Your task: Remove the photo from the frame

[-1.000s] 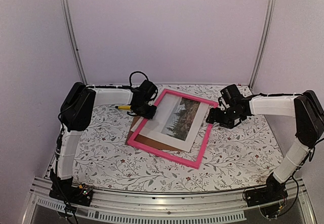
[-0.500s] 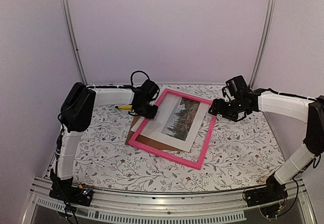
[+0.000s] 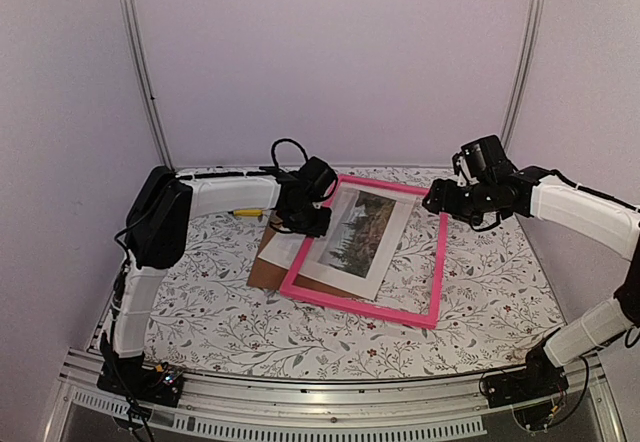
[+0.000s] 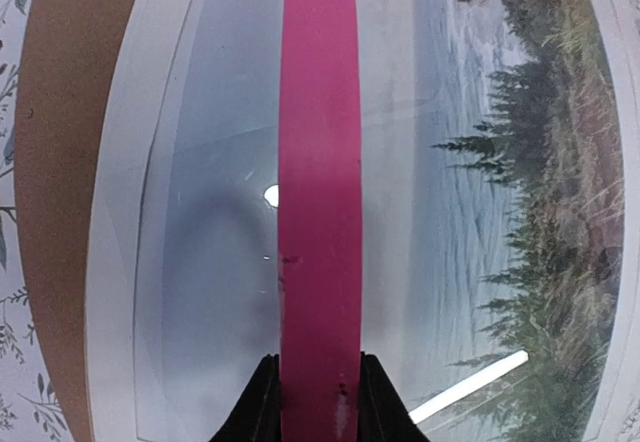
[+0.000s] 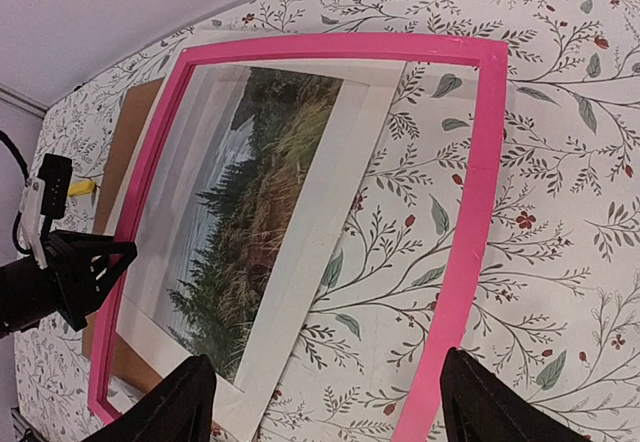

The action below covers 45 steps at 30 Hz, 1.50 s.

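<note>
The left gripper (image 3: 312, 224) is clamped on the left bar of the frame (image 3: 438, 262). Its wrist view shows the pink bar pinched between the two finger tips (image 4: 262, 407). The right gripper (image 3: 437, 202) hangs over the frame's corner at 1 o'clock with its fingers (image 5: 185, 402) spread wide. The right bar passes between them, and neither finger is seen touching it.

The photo (image 3: 352, 232) lies flat near the table's middle, on the brown backing board (image 3: 262, 270). Most of it shows inside the frame's opening. The left bar lies across it, so a strip of its white border sticks out toward 9 o'clock. The board juts out further the same way, onto the floral tablecloth (image 3: 210, 302). A black cable (image 3: 283, 149) loops above the left wrist, and a small yellow piece (image 3: 244, 212) lies on the table beside that arm.

In the top view the left gripper hides its own grip on the bar. Both wrist views cut the fingers off at the bottom edge. Pale glare lies over the photo's sky, and whether a clear pane covers it cannot be told. Nor can it be told whether the frame rests on the table or is raised.
</note>
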Each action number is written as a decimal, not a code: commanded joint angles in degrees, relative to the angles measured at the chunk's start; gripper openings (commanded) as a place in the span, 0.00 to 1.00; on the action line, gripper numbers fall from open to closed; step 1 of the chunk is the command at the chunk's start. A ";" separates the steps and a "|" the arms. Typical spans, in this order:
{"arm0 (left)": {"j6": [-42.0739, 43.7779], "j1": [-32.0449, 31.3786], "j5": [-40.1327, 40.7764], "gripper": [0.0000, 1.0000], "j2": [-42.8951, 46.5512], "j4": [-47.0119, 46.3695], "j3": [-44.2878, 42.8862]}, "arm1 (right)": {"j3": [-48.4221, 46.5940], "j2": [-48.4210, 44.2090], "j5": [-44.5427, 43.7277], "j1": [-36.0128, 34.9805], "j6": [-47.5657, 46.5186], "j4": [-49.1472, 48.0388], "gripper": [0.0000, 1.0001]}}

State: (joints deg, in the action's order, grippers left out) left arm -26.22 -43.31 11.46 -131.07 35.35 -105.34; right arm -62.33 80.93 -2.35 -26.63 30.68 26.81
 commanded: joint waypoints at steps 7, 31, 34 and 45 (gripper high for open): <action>-16.32 -7.04 2.09 0.00 -0.02 -1.25 -5.40 | -1.96 -6.14 -3.00 -0.26 -0.77 1.99 0.81; -28.84 -17.33 3.20 0.00 -16.27 -6.38 -26.47 | -1.12 -13.51 -7.79 -0.28 -4.01 5.49 0.84; -28.43 -18.13 4.98 0.00 -18.52 -6.44 -29.33 | -0.95 -13.22 -7.80 -0.28 -4.21 5.41 0.84; -30.44 -18.73 8.19 0.00 -21.60 -10.57 -30.57 | -0.93 -12.39 -7.04 -0.32 -5.33 5.27 0.85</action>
State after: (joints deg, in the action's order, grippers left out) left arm -54.96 -61.34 17.47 -151.76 32.25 -133.60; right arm -62.72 68.64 -8.95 -26.63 26.50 31.97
